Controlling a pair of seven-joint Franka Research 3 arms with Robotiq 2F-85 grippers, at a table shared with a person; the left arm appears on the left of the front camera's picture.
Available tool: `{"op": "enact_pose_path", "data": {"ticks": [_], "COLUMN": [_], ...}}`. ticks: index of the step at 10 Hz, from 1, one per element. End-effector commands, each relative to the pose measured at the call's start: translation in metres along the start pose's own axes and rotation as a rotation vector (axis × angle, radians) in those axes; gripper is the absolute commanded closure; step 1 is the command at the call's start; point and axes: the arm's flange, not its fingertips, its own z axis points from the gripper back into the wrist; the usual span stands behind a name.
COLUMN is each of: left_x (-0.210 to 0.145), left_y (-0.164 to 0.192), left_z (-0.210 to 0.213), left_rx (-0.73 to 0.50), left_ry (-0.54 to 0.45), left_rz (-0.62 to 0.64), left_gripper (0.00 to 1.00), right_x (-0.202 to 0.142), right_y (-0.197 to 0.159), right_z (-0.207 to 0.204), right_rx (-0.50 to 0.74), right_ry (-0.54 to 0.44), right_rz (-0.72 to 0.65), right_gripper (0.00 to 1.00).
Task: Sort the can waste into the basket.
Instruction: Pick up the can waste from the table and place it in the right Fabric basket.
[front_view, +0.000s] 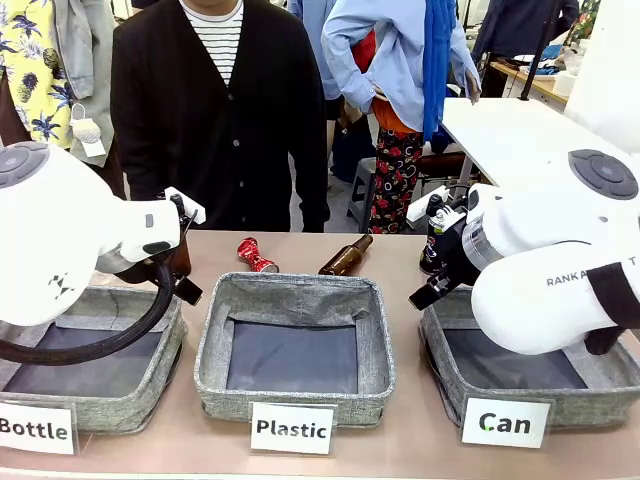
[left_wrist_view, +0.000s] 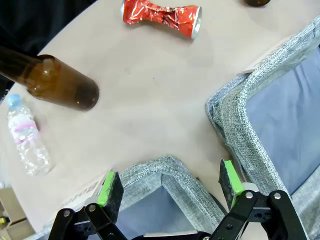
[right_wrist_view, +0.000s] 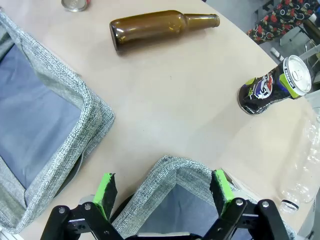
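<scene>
The grey basket signed "Can" (front_view: 596, 404) sits at the right end of the row, nothing showing inside it. Your right gripper (right_wrist_view: 162, 189) hangs over its far corner, green pads spread wide and holding nothing. Your left gripper (left_wrist_view: 170, 184) is likewise spread and empty, above a corner of the "Bottle" basket (left_wrist_view: 161, 171).

The black can (right_wrist_view: 270, 86) stands on its base at about two o'clock from the right fingers, on the table near the basket's rim, so the right arm looks the nearer. The red can (left_wrist_view: 162, 15) lies on its side at twelve o'clock from the left fingers, well apart. Its long axis runs the same way the pads close, so a wrist turn seems needed there.
</scene>
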Motion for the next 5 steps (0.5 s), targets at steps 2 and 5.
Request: {"op": "enact_pose_path", "data": {"ticks": [2,5], "left_x": [0.0000,0.0000], "left_y": [0.0000,0.0000], "left_z": [0.0000,0.0000], "left_rx": [0.000,0.000], "left_ry": [0.000,0.000], "left_rz": [0.000,0.000], "left_gripper": [0.00,0.00], "right_x": [0.0000,0.0000], "right_y": [-0.0001,-0.0001], "right_z": [0.0000,0.0000], "right_rx": [0.000,0.000], "right_ry": [0.000,0.000], "right_rz": [-0.001,-0.001], "right_gripper": [0.00,0.00]}}
